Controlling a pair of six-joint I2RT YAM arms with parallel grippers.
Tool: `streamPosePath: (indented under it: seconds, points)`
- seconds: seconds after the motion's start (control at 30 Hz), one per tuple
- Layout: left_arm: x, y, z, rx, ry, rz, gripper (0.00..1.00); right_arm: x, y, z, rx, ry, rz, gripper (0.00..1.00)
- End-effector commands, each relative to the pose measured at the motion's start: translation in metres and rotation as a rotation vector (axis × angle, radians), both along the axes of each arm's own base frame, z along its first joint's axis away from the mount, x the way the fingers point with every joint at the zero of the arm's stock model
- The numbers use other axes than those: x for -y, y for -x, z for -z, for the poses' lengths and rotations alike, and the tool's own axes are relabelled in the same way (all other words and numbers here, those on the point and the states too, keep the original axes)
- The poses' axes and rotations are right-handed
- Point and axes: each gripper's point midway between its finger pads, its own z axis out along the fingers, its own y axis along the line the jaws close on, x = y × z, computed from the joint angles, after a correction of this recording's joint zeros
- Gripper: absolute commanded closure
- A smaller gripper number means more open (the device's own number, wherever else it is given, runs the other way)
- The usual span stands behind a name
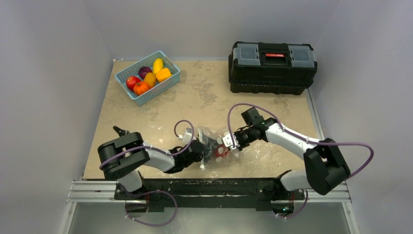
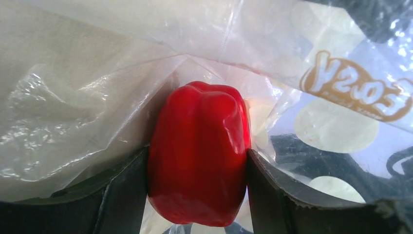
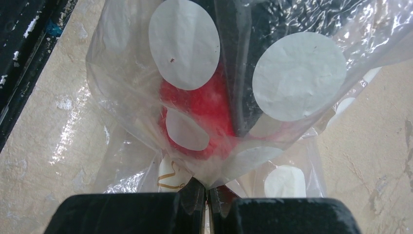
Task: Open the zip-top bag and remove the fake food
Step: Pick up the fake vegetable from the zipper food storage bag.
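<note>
The zip-top bag (image 1: 217, 141), clear with white dots, lies crumpled near the table's front middle between both arms. My left gripper (image 1: 204, 150) reaches inside it. In the left wrist view a glossy red pepper (image 2: 197, 156), a piece of the fake food, sits between the left gripper's (image 2: 197, 155) fingers, and both pads touch its sides. Bag film (image 2: 73, 97) surrounds them. My right gripper (image 3: 208, 191) is shut on a pinch of the bag (image 3: 297, 78) and holds it up. The pepper (image 3: 209, 107) shows red through the plastic.
A light-blue basket (image 1: 124, 72) at the back left holds several fruits and vegetables in red, orange, yellow and purple. A black toolbox (image 1: 272, 61) stands at the back right. The table's front rail (image 1: 209, 187) runs just behind the arms' bases.
</note>
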Motion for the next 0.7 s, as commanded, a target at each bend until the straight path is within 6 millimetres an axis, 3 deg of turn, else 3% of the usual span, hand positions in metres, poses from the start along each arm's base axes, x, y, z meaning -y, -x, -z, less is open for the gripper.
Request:
streamPosePath:
  seconds: [0.0, 0.17, 0.67]
  points:
    - [-0.008, 0.004, -0.014, 0.114, -0.019, 0.052, 0.98, -0.004, 0.000, -0.009, 0.014, -0.024, -0.004, 1.00]
    - [-0.019, 0.012, -0.025, 0.203, -0.107, 0.141, 1.00, 0.000, -0.006, -0.010, 0.013, -0.022, 0.028, 1.00]
    - [-0.078, 0.017, -0.054, 0.454, -0.359, 0.215, 1.00, 0.012, -0.015, -0.010, 0.013, -0.022, 0.072, 1.00]
